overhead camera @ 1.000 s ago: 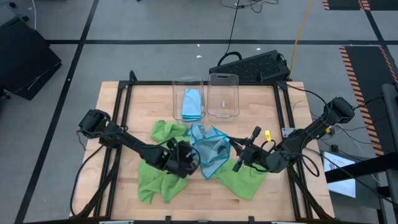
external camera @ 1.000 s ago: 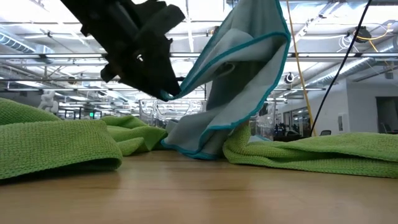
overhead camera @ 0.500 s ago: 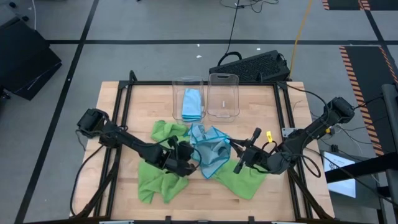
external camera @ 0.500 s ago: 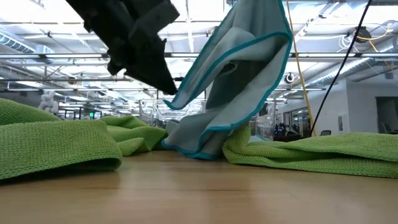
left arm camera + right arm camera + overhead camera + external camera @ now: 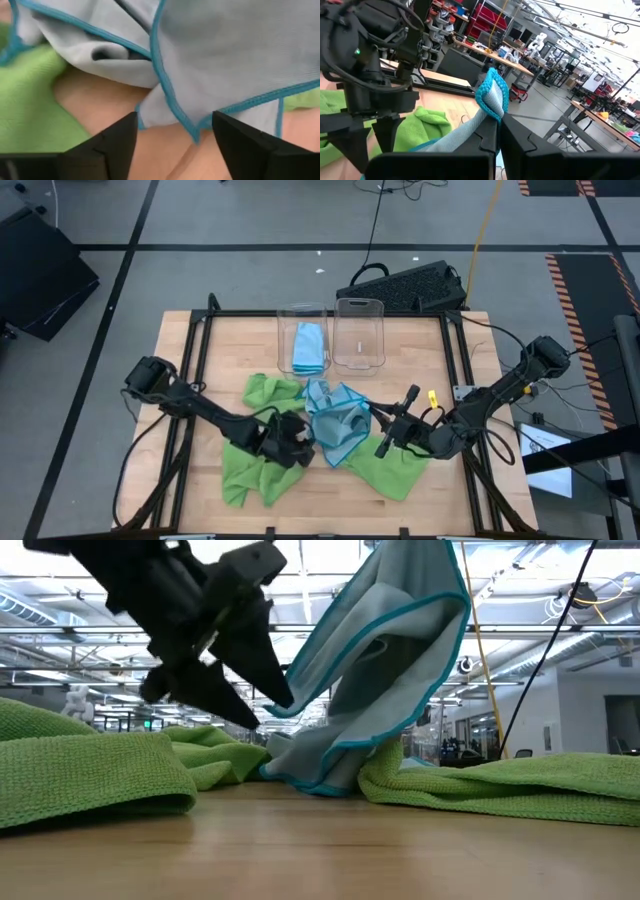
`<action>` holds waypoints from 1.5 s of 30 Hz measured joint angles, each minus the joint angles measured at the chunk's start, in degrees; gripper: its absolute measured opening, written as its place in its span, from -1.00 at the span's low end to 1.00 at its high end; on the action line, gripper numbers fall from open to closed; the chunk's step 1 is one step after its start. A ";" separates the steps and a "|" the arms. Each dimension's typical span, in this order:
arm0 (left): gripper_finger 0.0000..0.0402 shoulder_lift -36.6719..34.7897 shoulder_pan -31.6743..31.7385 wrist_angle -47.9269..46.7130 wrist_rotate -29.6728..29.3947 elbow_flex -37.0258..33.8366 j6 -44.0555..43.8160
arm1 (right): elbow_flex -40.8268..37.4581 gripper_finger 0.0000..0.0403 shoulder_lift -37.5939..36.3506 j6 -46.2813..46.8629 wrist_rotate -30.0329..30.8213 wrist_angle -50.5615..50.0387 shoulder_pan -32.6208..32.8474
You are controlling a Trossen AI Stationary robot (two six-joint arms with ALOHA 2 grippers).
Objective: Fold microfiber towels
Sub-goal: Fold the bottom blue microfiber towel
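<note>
L end effector [image 5: 262, 705] reopened beside blue towel [image 5: 385, 670]; R end effector [image 5: 498, 131] pinches it.

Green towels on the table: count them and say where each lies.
3. One green towel lies left of centre by the bins, one under the left arm at the near-left, one under the right arm. Others may be hidden beneath.

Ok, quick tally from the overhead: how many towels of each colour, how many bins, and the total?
Light blue towels: 2, one held up mid-table, one folded in the left bin.
Lime green towels: 3, at.
Clear bins: 2, at and.
Total: 7 things.
</note>
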 joint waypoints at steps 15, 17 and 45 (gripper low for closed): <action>-0.51 -0.04 2.04 10.02 4.05 -3.33 7.73 | 0.00 -0.98 0.00 -0.12 -0.02 -0.01 0.00; -0.80 -0.04 1.84 9.94 4.25 -3.33 10.10 | 0.00 -0.98 0.00 0.06 -0.02 -0.01 0.00; -0.99 -29.79 -4.15 27.03 -5.40 -2.93 47.37 | 1.57 -0.98 1.77 -16.94 -1.20 23.92 1.90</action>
